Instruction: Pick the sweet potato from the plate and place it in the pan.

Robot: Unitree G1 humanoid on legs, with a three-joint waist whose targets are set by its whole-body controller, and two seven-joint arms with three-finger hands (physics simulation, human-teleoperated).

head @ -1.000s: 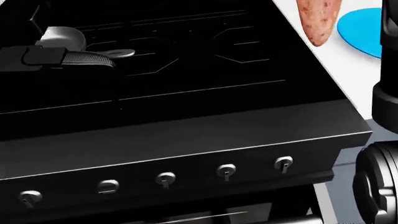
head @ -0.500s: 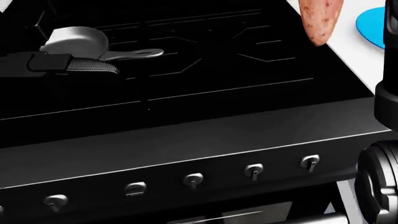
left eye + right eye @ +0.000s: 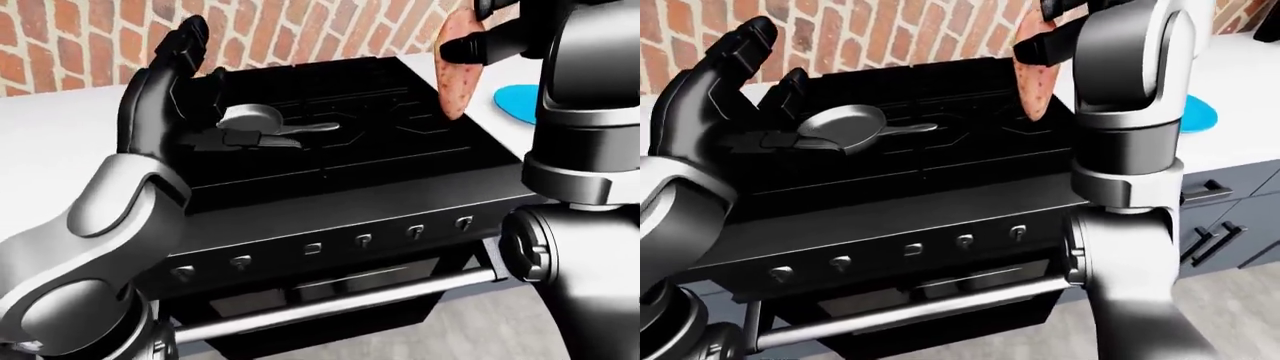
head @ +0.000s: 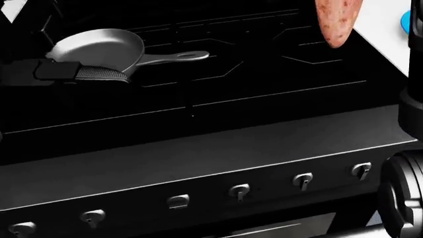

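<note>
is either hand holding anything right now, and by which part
The right hand holds the sweet potato by its upper end, so it hangs tip down; the left hand is open and holds nothing.

A rendered kitchen: a black stove (image 3: 340, 161) with a row of knobs (image 4: 303, 180) and an oven door handle (image 3: 910, 309) stands against a red brick wall (image 3: 90, 37), flanked by a white surface (image 3: 55, 150) and grey cabinets (image 3: 1230, 217).

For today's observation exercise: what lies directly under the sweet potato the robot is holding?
The sweet potato hangs tip down from the right hand over the black stove top, near its right edge. Its upper end is hidden by the fingers. The blue plate lies further right, the pan far left.
</note>
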